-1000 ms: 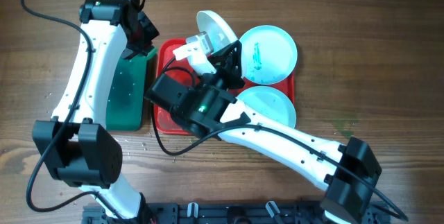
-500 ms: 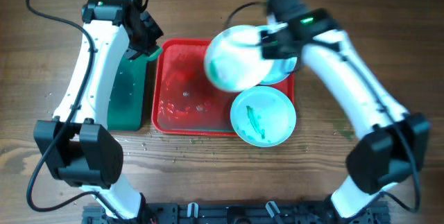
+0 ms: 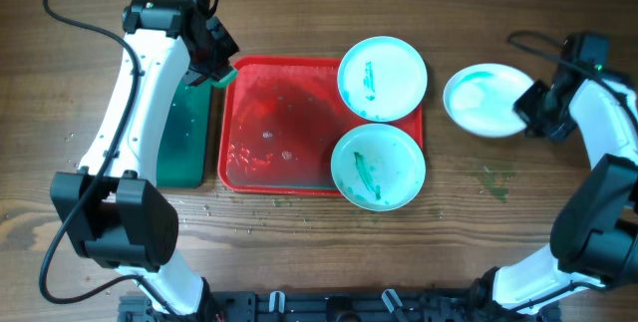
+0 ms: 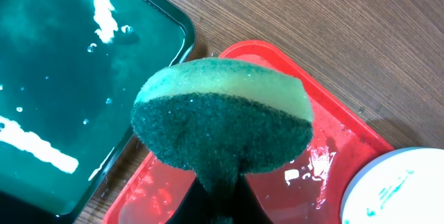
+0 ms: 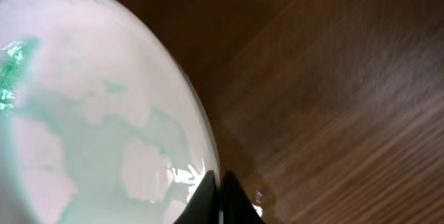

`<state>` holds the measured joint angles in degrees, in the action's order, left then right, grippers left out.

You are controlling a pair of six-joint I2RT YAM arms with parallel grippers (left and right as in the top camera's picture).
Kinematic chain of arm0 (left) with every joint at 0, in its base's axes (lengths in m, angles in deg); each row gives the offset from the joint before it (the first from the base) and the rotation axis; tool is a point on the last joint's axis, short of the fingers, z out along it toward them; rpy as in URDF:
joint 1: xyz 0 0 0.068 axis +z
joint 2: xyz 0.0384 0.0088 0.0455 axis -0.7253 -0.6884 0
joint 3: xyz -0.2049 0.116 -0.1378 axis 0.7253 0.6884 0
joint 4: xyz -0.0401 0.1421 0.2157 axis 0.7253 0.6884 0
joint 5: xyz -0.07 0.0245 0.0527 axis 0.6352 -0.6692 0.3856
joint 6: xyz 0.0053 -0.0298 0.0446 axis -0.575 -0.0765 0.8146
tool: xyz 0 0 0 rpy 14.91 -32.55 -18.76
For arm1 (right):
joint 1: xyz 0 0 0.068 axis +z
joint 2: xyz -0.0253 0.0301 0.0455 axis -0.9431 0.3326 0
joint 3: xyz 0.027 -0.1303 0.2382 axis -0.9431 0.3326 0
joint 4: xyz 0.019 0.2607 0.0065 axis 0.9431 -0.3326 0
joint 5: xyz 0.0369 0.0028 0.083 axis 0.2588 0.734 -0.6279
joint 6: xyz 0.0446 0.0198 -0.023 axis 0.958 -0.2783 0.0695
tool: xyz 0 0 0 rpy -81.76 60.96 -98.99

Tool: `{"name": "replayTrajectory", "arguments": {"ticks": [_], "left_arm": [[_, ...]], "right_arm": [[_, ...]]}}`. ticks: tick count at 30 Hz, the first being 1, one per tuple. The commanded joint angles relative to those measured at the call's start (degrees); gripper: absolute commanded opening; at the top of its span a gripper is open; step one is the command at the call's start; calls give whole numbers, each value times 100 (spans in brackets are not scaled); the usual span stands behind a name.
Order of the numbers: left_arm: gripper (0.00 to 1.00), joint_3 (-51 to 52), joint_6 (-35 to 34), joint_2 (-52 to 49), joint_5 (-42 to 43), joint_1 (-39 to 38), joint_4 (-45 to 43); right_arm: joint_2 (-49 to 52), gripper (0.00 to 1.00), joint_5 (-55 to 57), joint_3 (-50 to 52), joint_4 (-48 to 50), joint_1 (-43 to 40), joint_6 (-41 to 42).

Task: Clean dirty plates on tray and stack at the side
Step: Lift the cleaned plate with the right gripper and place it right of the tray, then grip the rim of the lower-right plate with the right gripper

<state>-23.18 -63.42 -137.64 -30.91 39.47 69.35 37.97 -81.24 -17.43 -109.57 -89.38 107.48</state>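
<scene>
So the right end effector [image 3: 528, 111] is clamped on the rim of a green-smeared plate [image 3: 483, 101], right of the red tray [image 3: 274, 177]. The left end effector [image 3: 219, 71] has a green sponge [image 4: 222, 123] pinched.

Nothing readable is showing in any view: no text, label, brand, number or sign on the plates [image 3: 383, 78], the tray [image 3: 279, 123] or the sponge [image 4: 222, 123].

place: robot lab bench | signs: wooden table [image 3: 299, 3]; white robot arm [image 3: 130, 103]; mounting rail [image 3: 329, 307]
</scene>
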Motion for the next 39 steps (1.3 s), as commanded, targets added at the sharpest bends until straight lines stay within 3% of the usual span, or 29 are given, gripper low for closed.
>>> {"name": "replayTrajectory", "arguments": {"ticks": [1,3,8,10,16,20,24,27,28,36,39], "left_arm": [[4,-7,-74,20,48,-11,-31],[4,-7,-74,20,48,-13,-92],[4,-7,-74,17,46,-50,-160],[4,-7,-76,-17,46,-50,-173],[4,-7,-120,-179,55,-83,-129],[4,-7,-118,-186,50,-144,-144],[4,-7,-116,-186,48,-146,-151],[4,-7,-116,-186,48,-146,-151],[4,-7,-116,-186,48,-146,-155],[4,-7,-116,-186,48,-146,-170],[4,-7,-116,-186,48,-146,-168]], "right_arm": [[-74,15,-39,199,114,55,52],[-74,27,-719,111,-72,120,-400],[-98,27,-1552,-546,-1161,660,-1040],[-94,27,-2074,-533,-1322,1130,-1589],[-94,27,-2026,42,-1375,2291,-2120],[-61,28,-1878,649,-570,2503,-1982],[-63,25,-1882,1047,-461,2503,-2024],[-63,6,-2052,1104,-442,2503,-1917],[-63,4,-2050,1104,-442,2500,-1810],[-566,4,-2031,455,-1537,2524,-1722],[-863,4,-2170,337,-1427,2968,-1482]]}}
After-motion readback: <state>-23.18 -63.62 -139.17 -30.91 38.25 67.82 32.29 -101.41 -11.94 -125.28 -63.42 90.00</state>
